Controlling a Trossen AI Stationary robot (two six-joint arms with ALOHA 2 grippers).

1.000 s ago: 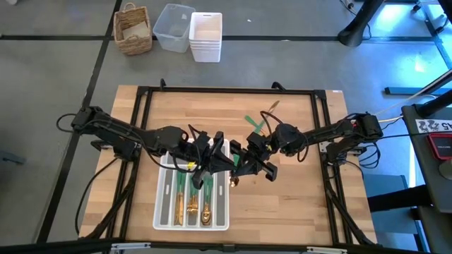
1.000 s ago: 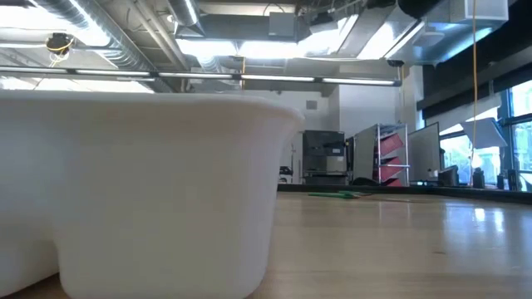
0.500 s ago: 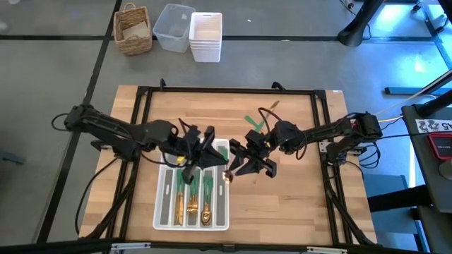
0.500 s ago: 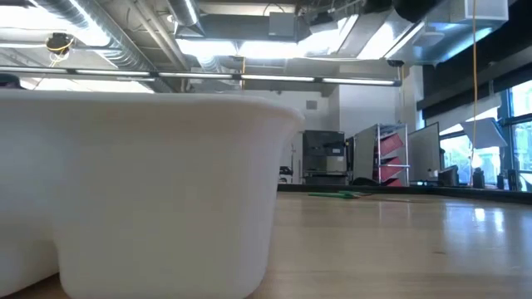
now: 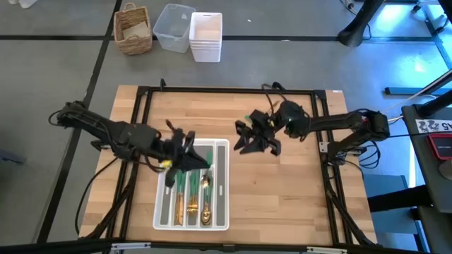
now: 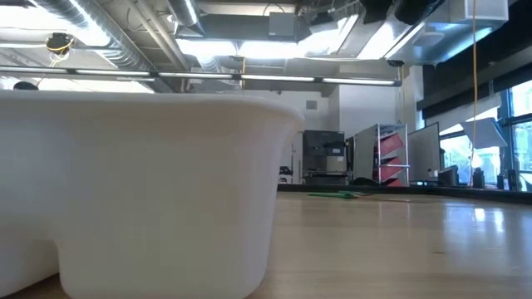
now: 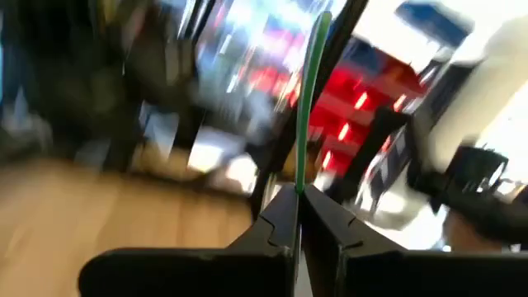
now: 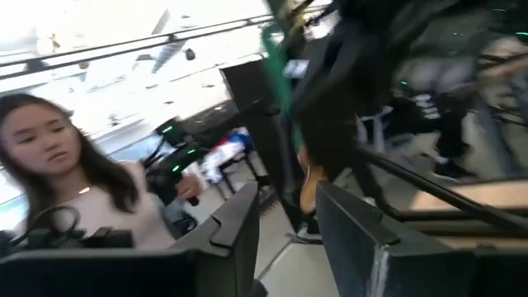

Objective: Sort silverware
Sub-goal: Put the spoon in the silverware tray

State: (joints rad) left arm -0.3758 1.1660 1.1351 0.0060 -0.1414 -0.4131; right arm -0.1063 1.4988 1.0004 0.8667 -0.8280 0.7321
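Left gripper (image 7: 297, 216) clamped on green-handled utensil (image 7: 308, 99) above tray (image 5: 220, 185), handle in line with slots; right gripper (image 8: 285, 221) apart, empty.

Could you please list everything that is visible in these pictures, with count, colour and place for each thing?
organizer tray: one, white, on the table's near half, left of centre.
silverware in the tray: several pieces, gold heads and green handles, exact count unclear.
green handled piece: one, held upright in the left gripper.
table: one, light wood with a black frame.
wicker basket: one, brown, on the floor beyond the table.
clear bin: one, beside the basket.
white bins: one stack, beside the clear bin.
person: one, seen beyond the table in the right wrist view.
left gripper: shut on the green handled piece, over the tray's far end.
right gripper: open, nothing held, right of centre.
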